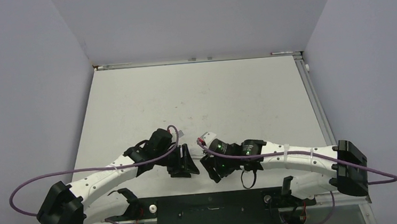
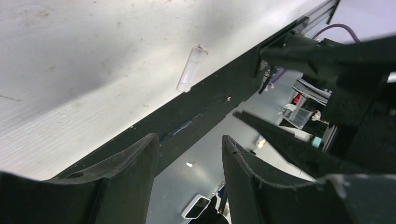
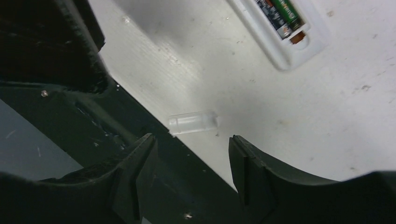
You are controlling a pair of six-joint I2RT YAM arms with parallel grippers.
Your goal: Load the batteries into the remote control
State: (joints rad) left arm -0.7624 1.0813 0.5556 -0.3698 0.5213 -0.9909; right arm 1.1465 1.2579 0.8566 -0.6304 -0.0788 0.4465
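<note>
1. The left arm (image 1: pixel 110 175) reaches in from 8 o'clock toward the near middle of the worktop (image 1: pixel 195 96). Its jaws stand apart with nothing between them. In its wrist view, the gap looks down over the black strip (image 2: pixel 210 102) along the worktop's near edge.
2. A small, clear-white cover piece (image 2: pixel 191 69) lies flat on the worktop at 12 o'clock from the left jaws' gap. Its lower end is right at the edge of the black strip. Neither arm touches it.
3. The right arm (image 1: pixel 291 155) comes in from 4 o'clock, and its jaws meet the left ones nose to nose near the middle of the near edge. These jaws are also apart and hold nothing. In the right wrist view, the cover piece (image 3: pixel 193 122) sits at 12 o'clock just beyond the gap, with one end against the strip (image 3: pixel 130 126).
4. The remote control (image 3: pixel 292 55) lies on the worktop at 1 o'clock in the right wrist view, partly cut off by the top of the picture and apart from the cover piece. Its slot faces up and is uncovered. The batteries (image 3: pixel 279 14) lie side by side inside the slot, and one shows a green label. A copper-coloured contact shows at the near end of the slot.
</note>
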